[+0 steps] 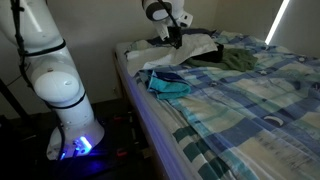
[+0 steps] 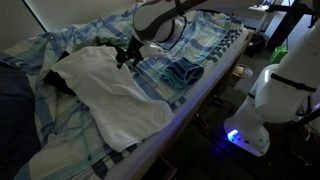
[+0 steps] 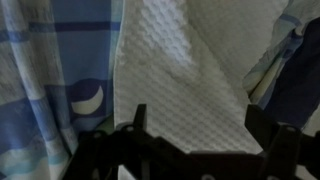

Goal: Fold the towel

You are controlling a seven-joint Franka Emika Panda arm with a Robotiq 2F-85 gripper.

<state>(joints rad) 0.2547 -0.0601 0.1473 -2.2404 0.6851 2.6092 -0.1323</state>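
Just over towel (image 3: 180, 70) edge, claw (image 3: 197, 112).

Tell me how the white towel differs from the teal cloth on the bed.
Colour: the towel is white to cream, the teal cloth blue-green. Size: the towel is far larger than the teal cloth. Pose: the towel lies spread and rumpled, the teal cloth folded up small. Both rest on the checked bed cover.

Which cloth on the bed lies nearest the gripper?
The large white towel: the gripper hangs right over it, jaws open. The smaller teal cloth lies farther off.
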